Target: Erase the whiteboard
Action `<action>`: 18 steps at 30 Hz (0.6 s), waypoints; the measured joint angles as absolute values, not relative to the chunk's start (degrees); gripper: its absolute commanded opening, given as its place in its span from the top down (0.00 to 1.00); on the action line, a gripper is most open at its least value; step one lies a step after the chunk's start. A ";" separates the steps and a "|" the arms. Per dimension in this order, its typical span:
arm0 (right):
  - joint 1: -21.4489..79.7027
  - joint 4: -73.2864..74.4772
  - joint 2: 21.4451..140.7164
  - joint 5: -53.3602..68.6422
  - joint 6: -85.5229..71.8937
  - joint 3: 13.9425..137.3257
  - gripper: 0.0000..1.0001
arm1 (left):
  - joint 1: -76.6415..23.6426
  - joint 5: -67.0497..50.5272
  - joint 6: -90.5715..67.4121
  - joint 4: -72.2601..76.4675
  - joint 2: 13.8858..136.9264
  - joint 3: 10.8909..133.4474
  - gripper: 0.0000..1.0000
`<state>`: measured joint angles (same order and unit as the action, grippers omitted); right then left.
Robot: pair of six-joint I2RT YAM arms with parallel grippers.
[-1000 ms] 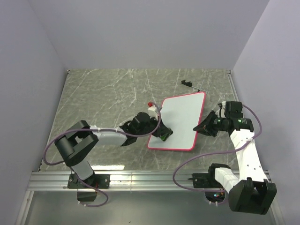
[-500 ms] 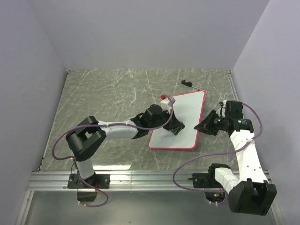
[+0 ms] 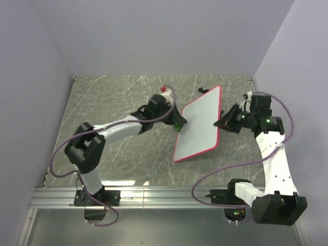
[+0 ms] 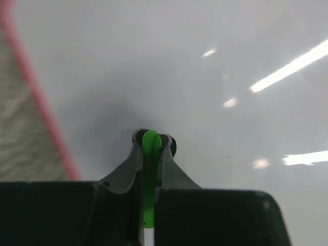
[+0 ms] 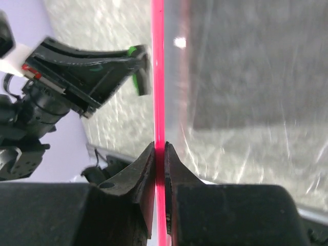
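Observation:
The whiteboard [image 3: 200, 128], white with a red-pink rim, stands tilted off the table with its right edge raised. My right gripper [image 3: 221, 123] is shut on that rim. In the right wrist view the rim [image 5: 158, 77] runs edge-on straight between the closed fingers of the right gripper [image 5: 160, 147]. My left gripper [image 3: 178, 126] is shut on a small green block [image 4: 151, 141] and holds it just off the board's left part. In the left wrist view the white board surface [image 4: 215, 61] fills most of the picture, with no marks showing.
A black bracket-like thing lies on the marble table [image 3: 113, 102] behind the board's far corner. Lilac walls close the table on the left, back and right. A metal rail [image 3: 154, 195] runs along the near edge by the arm bases.
The right gripper has raised the board's right edge, so the board now stands steeply tilted and turned. The left gripper has moved the green block from the board's near part towards its far left.

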<state>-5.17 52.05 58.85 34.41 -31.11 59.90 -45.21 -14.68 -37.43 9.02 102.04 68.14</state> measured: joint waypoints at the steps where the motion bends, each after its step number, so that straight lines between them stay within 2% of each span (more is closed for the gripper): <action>1: -5.17 52.14 60.27 34.11 -30.87 62.96 1.00 | -43.00 -14.02 -36.95 6.44 100.40 68.07 1.00; 9: -5.19 53.98 69.08 30.28 -29.43 79.29 1.00 | -30.57 -8.58 -33.39 -3.11 84.82 67.48 1.00; 18: -5.30 58.48 79.24 26.00 -27.75 99.11 1.00 | -29.28 -7.90 -32.40 -7.60 79.35 60.25 1.00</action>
<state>-5.30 58.48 79.24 26.00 -27.75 99.11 -29.28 -7.90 -32.40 -7.60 79.35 60.25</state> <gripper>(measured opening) 0.141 0.077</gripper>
